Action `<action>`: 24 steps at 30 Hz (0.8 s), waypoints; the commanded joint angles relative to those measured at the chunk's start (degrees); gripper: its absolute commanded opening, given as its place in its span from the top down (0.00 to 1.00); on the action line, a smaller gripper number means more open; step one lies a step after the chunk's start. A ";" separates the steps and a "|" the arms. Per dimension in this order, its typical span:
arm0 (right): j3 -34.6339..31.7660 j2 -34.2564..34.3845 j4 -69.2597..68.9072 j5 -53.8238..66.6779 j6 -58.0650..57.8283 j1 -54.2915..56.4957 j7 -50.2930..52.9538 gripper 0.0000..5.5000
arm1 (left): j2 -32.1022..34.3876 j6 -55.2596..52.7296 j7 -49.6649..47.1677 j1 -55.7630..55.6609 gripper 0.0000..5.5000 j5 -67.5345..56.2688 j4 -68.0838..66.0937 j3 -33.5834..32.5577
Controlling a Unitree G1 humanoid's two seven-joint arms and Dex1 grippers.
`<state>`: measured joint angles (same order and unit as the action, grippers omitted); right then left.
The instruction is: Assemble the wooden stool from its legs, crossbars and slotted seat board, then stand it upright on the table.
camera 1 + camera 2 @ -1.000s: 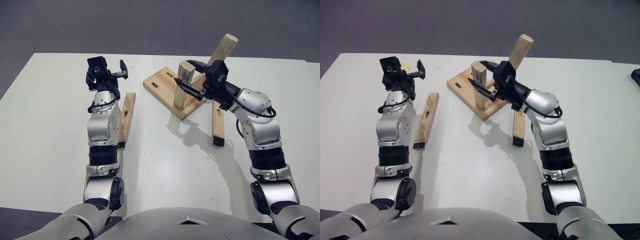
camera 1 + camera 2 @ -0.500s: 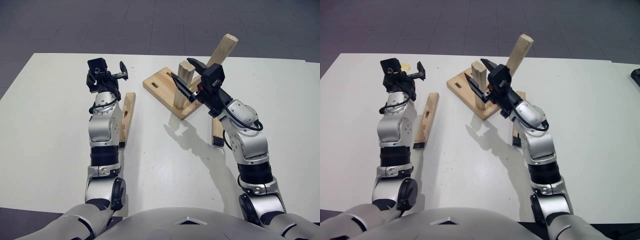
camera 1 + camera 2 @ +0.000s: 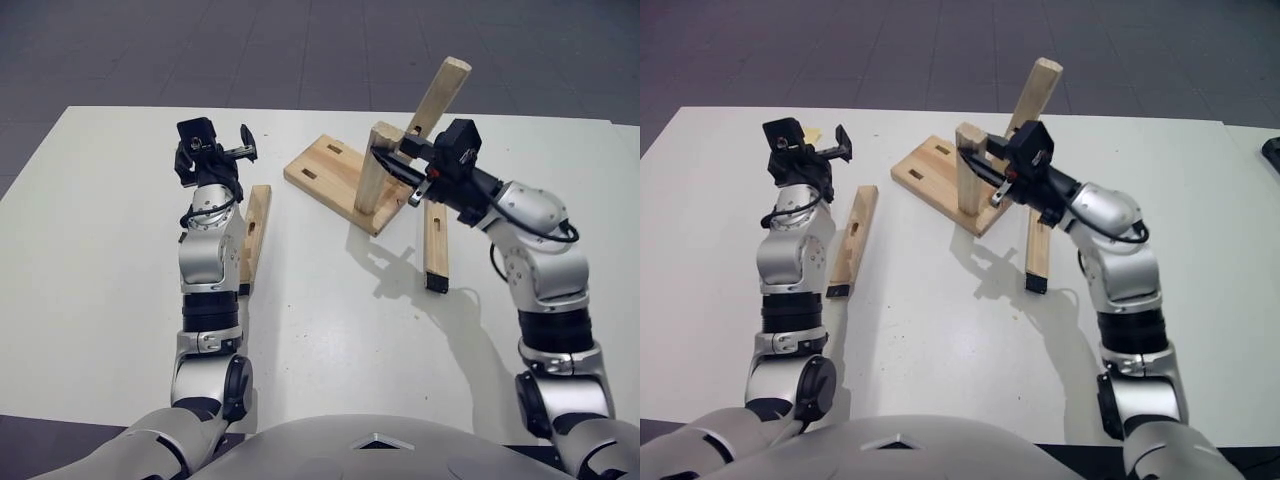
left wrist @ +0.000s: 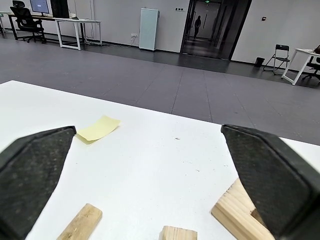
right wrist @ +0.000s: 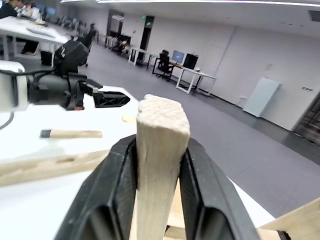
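Right pincer [image 5: 161, 155] clamped on upright leg [image 3: 370, 190] atop seat board [image 3: 322, 172]; left pincer [image 4: 150, 165] spread.

A yellow sticky note [image 4: 98, 128] is laid on the white table [image 3: 90, 260], far left; grey floor [image 3: 200, 50] is seen beyond.

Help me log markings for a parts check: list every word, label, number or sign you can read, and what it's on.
No text is readable.
Green sign above the doorway: too small and blurred.
Pale yellow paper note: blank.
Slotted pale wooden seat board, upright pale wooden leg: unmarked.
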<state>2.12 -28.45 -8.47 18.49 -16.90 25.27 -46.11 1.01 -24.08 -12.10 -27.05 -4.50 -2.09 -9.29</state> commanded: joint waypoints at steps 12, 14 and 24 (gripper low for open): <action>-0.86 -10.58 22.01 -0.65 11.65 11.50 -19.38 0.72 | 1.75 -4.91 6.00 -1.54 0.02 0.65 -1.94 4.03; -1.82 -9.91 22.35 -0.05 12.89 12.14 -19.25 0.65 | 2.39 -5.96 7.67 -1.89 0.02 0.87 -3.17 5.04; -10.42 -2.72 2.40 14.11 2.98 8.53 -5.84 0.38 | 4.66 -3.36 7.34 -3.74 0.02 2.07 -6.27 3.02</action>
<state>-6.95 -33.34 1.94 28.71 -10.11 35.66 -56.27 5.52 -28.10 -3.74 -29.68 -2.40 -8.24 -5.08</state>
